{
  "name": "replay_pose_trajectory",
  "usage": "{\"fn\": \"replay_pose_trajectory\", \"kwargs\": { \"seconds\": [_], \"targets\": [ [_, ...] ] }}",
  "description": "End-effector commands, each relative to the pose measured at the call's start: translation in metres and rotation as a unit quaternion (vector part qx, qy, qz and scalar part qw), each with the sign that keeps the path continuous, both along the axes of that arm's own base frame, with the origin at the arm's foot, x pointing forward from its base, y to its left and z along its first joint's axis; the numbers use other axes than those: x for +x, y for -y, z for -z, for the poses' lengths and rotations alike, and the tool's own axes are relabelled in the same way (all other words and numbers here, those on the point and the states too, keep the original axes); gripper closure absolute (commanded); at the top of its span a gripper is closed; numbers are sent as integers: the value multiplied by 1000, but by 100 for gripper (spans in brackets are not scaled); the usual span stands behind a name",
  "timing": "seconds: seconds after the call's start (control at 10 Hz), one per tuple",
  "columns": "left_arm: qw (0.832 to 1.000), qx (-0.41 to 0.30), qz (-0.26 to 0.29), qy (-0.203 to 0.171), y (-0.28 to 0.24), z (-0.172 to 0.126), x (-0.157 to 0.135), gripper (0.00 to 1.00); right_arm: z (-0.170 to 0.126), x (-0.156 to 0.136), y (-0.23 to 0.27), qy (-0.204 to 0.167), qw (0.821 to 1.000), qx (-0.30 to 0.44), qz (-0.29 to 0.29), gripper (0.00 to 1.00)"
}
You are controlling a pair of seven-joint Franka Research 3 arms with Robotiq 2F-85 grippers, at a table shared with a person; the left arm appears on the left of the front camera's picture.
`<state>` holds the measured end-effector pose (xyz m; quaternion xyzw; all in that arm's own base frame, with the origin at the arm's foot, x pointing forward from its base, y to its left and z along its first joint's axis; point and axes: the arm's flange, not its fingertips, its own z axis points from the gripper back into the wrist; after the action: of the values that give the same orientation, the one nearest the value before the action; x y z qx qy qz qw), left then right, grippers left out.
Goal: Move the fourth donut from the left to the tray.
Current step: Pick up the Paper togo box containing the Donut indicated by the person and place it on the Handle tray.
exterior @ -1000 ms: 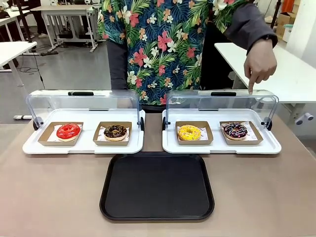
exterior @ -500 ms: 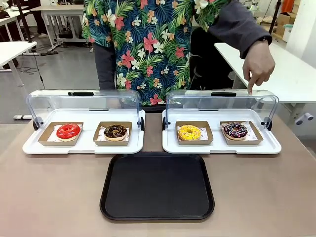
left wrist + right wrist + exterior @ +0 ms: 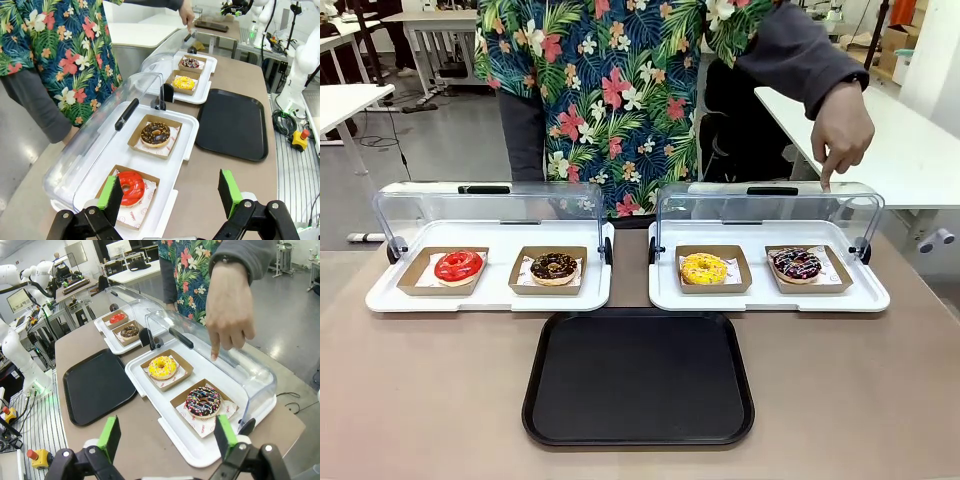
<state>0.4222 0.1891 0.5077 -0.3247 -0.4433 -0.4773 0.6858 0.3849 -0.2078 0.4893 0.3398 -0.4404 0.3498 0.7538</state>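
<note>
- The fourth donut (image 3: 796, 263), dark chocolate glaze with pink and white stripes, sits in its brown cardboard holder at the right end of the right display tray (image 3: 770, 301); it is the last in the row counted from the left; the yellow-glazed donut (image 3: 704, 268) lies in its own holder just beside it on that same white tray
- The left display tray (image 3: 490, 299) carries the red-glazed donut (image 3: 458, 265) and the chocolate crumb-topped donut (image 3: 554, 266), each in a cardboard holder
- Both clear domed lids (image 3: 485, 207) stand tipped back at the far side, so all four donuts lie uncovered
- The black tray (image 3: 638, 378) lies flat on the brown surface (image 3: 420, 400), on the near side of the display trays and centred between them; its far rim is just beside their near edges
- The person's hand (image 3: 842, 128) points its index finger down at the top of the right lid, above the fourth donut; whether the tip touches cannot be told
- The left pincer (image 3: 169, 192) has its jaws spread wide and grips nothing; it hangs near the red donut's end of the row
- The right pincer (image 3: 167, 435) is likewise spread wide and empty, near the fourth donut's corner
</note>
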Motion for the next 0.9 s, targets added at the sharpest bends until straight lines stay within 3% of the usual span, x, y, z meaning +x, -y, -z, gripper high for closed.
{"fn": "replay_pose_trajectory", "kwargs": {
  "seconds": [0.0, 0.2, 0.5, 0.8],
  "targets": [
    [1000, -1, 3, 2, 0, -2, 1, 0, -1, 1, -1, 12, 1000, 6, -2, 0],
    [1000, -1, 3, 2, 0, -2, 1, 0, 0, 0, 0, 0, 1000, 0, 0, 0],
    [1000, -1, 3, 2, 0, -2, 1, 0, -23, 23, -38, 25, 992, -123, -28, 0],
    [1000, -1, 3, 2, 0, -2, 1, 0, -13, 43, -81, 20, 959, -269, -83, 0]
  ]
}}
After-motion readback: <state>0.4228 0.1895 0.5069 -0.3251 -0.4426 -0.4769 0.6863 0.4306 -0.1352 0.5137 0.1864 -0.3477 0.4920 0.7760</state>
